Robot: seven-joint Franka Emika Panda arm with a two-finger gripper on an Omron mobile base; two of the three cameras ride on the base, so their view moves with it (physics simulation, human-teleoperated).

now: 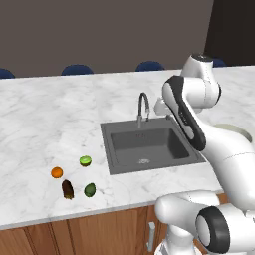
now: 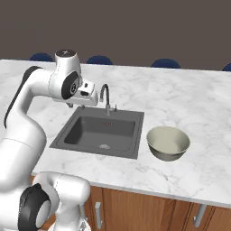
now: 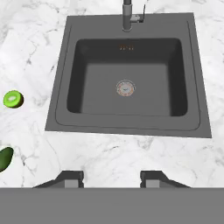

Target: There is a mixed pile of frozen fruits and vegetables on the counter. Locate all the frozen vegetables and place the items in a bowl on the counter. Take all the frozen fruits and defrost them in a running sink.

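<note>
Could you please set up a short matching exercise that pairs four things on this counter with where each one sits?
Things:
1. orange ball
2. lime-green piece
3. bowl
4. faucet

Places:
a. at the back edge of the sink
b. on the counter, nearest the sink's left side
c. right of the sink, standing alone
d. farthest left of the food pile

Pairs: 1-d, 2-b, 3-c, 4-a

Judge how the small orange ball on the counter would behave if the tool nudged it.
The orange ball looks round, so it would probably roll on the flat marble counter. Its small size suggests lightness. It might bump the brown piece nearby.
</note>
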